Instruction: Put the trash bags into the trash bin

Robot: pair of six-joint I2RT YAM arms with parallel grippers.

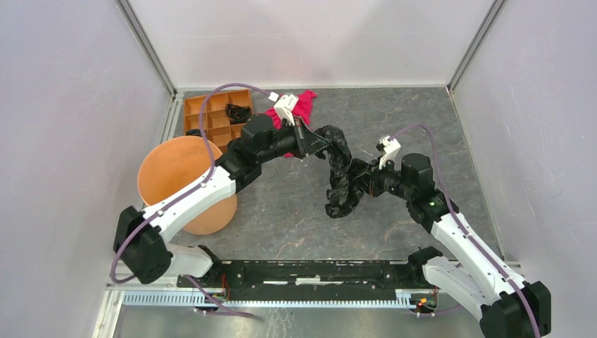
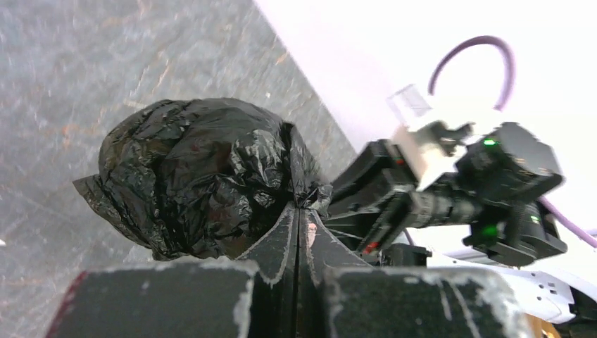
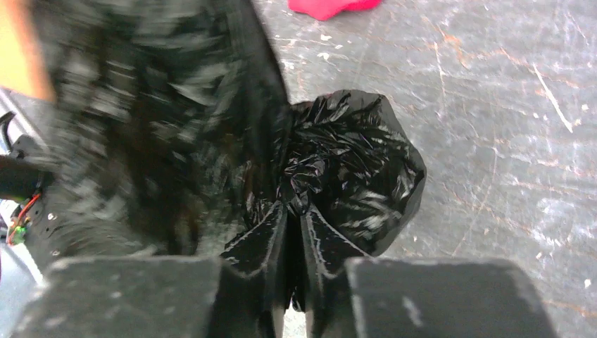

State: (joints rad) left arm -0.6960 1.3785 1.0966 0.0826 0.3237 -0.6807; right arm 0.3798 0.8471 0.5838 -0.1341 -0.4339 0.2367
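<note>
The wrinkly trash bag (image 1: 341, 176) was glossy black, the trash bin (image 1: 172, 169) at nine o'clock smooth orange-brown, the tray (image 1: 211, 113) at eleven orange, the cloth (image 1: 305, 103) red-pink, and the counter (image 1: 422, 120) mottled grey with rusty veins.

Trash bag (image 1: 341, 177) right of trash bin (image 1: 165, 176)

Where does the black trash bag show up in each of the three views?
Top external: trash bag at centre, a twisted upright strip.
Left wrist: trash bag centre-left, a crumpled ball.
Right wrist: trash bag at centre, blurred at left.
Shared landmark: grey table.
</note>
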